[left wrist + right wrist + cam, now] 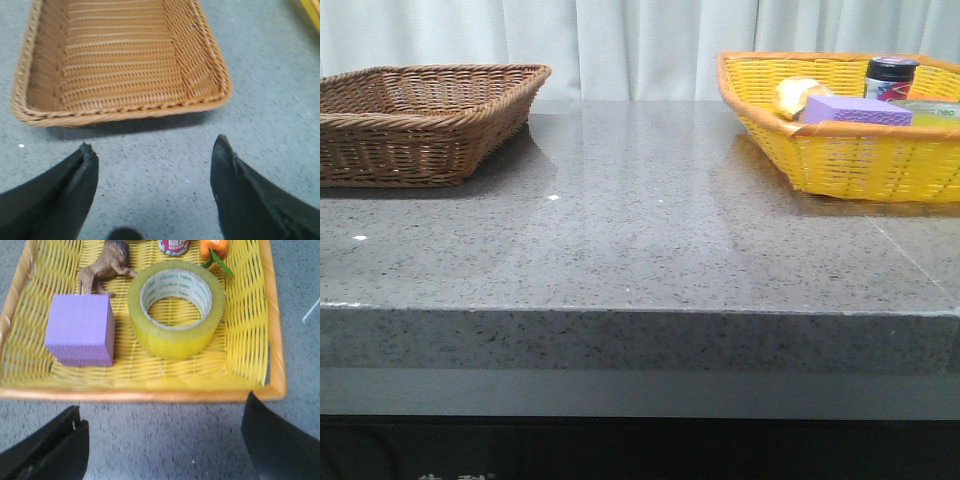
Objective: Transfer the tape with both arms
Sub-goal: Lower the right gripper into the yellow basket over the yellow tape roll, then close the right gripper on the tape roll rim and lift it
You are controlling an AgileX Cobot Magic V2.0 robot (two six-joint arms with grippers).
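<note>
At the tabletop's (650,220) far right corner, inside the yellow basket (270,330): the tape (175,310), lying flat beside a purple block (80,330). Probably light, stiff, slick; best pinched across rim and core. Right hand (160,440) spread wide, empty; left hand (152,165) partly open, empty.

One basket (420,120) sits at the counter's (640,230) back left corner, and a second basket (840,150) sits at the back right corner, well apart from it. In the second basket the tape (175,307) lies flat just beside a block (80,330), with a toy animal (107,265), a can (173,246) and a toy fruit (214,247) behind them.
</note>
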